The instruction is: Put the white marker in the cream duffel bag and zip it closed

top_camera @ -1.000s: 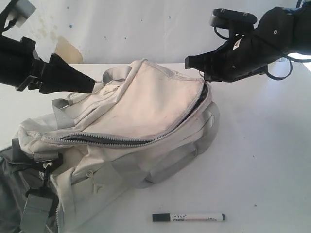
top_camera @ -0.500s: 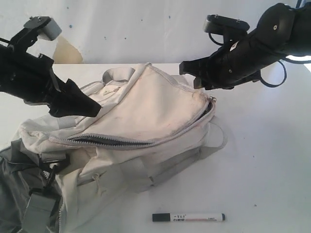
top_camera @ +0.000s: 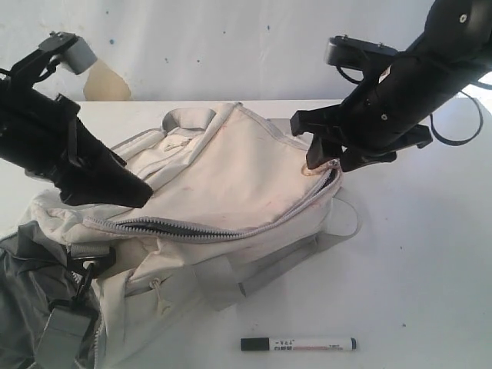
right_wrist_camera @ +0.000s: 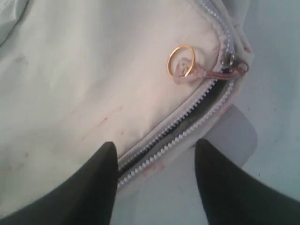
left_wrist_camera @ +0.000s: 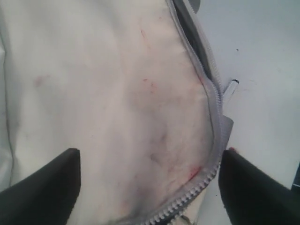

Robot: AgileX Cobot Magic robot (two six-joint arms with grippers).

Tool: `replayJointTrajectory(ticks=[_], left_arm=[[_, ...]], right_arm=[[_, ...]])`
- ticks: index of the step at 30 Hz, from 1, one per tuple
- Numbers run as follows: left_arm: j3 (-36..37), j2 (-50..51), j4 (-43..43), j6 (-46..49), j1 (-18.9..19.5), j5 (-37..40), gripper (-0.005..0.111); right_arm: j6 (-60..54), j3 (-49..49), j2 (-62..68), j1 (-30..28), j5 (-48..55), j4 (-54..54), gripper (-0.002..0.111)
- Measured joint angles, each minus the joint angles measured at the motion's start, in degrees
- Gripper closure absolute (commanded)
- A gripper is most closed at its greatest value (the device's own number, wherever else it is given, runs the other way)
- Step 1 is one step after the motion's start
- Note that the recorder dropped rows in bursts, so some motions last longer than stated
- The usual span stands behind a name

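Note:
The cream duffel bag (top_camera: 231,165) lies across the table's middle with its grey zipper (top_camera: 231,229) partly parted along the front. The white marker (top_camera: 298,344) rests alone on the table in front of the bag. My left gripper (top_camera: 129,188) is open over the bag's left end, and its fingers straddle cream fabric (left_wrist_camera: 103,93) and zipper teeth (left_wrist_camera: 213,122). At the bag's right end my right gripper (top_camera: 327,157) hangs open just above the zipper's end. Its view shows a gold ring pull (right_wrist_camera: 182,60) and the slider (right_wrist_camera: 234,65) beyond the fingertips (right_wrist_camera: 93,187).
A dark grey fabric item (top_camera: 23,300) with a strap buckle (top_camera: 65,323) lies at the front left, partly under the bag. Grey webbing handles (top_camera: 254,277) spill out in front of the bag. White table (top_camera: 430,254) extends to the right.
My right gripper has dropped to the bag's right end by the zipper pull. My left gripper has moved forward and down over the left end. The bag has shifted and flattened.

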Motion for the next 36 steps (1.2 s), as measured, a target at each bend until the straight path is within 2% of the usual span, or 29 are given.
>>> replayJointTrajectory(ticks=[9,11,16,18,29,31,36], left_arm=[[0.00,0.00,-0.24,5.24,-3.95,0.57,0.012],[0.00,0.35,-0.24,5.95,-4.64,0.57,0.017],[0.00,2.14,-0.33,7.16,-5.02,-0.78,0.043],[0.00,2.70,-0.33,7.60,-5.02,-0.87,0.049],[0.00,5.12,-0.33,10.69,-5.11,1.92,0.052],[0.00,5.31,-0.33,10.69,-5.11,1.70,0.063],[0.00,5.58,-0.97,10.69,-5.11,0.54,0.106]], right_arm=[[-3.30,0.00,-4.53,0.00,9.52,0.00,0.061],[-3.67,0.00,-5.45,0.00,10.88,-0.33,0.061],[-3.76,0.00,-7.38,0.00,12.90,-0.95,0.061],[-3.88,0.00,-7.85,0.00,13.03,-1.06,0.061],[-3.98,0.00,-8.20,0.00,13.48,-1.16,0.061],[-3.98,0.00,-8.20,0.00,13.48,-1.16,0.061],[-4.08,0.00,-8.20,0.00,13.48,-1.16,0.061]])
